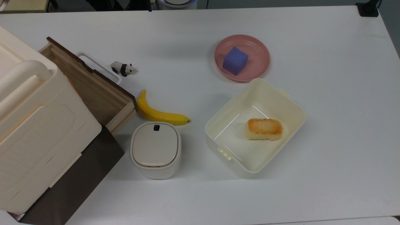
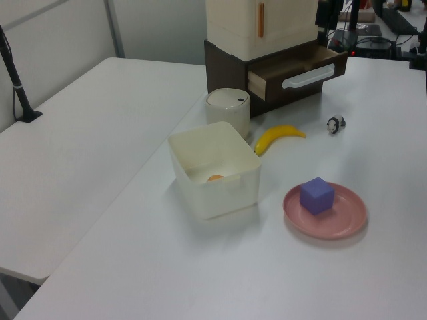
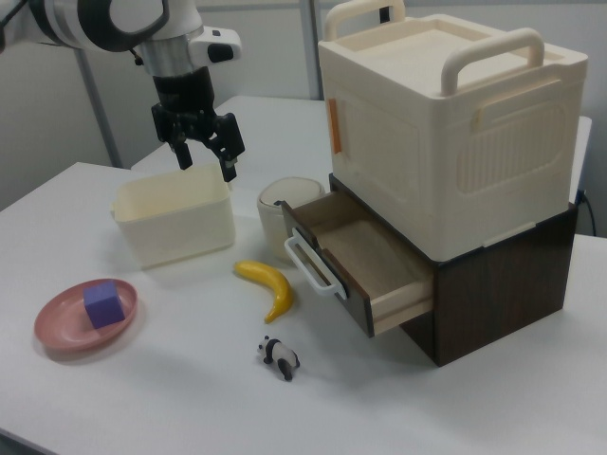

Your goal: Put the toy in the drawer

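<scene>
Toy (image 1: 123, 68) stands on your bench (image 1: 328, 93) just beside the open drawer (image 1: 93, 90), near the banana (image 1: 157, 113), your claw (image 3: 202, 148) hangs open and empty high up, off to the side

Cream box (image 1: 34, 125) atop the cabinet: cut by the top view's left edge, and by the left view's top edge. It covers the drawer's (image 1: 93, 90) rear. Arm (image 3: 104, 21) cut at the right view's upper left corner. Toast (image 2: 215, 178) mostly hidden behind the tub's (image 2: 223, 190) wall in the left view.
</scene>
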Action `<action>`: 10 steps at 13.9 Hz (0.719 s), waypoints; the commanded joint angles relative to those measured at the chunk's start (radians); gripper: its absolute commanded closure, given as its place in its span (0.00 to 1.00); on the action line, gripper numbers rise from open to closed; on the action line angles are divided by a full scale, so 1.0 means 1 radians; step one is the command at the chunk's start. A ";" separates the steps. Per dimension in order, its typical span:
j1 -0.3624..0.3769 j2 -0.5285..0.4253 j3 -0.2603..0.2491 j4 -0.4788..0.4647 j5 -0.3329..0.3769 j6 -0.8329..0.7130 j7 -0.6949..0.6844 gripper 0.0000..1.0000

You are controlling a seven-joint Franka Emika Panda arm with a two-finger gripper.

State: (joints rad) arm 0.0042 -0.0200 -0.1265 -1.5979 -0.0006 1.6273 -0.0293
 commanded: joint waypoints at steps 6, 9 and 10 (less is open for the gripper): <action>0.002 -0.009 -0.012 -0.005 0.001 -0.004 -0.104 0.00; 0.002 -0.008 -0.010 -0.013 -0.001 -0.006 -0.103 0.00; 0.002 -0.008 -0.009 -0.014 -0.004 -0.006 -0.098 0.00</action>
State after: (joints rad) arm 0.0034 -0.0196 -0.1345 -1.6005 -0.0006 1.6272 -0.1131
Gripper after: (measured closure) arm 0.000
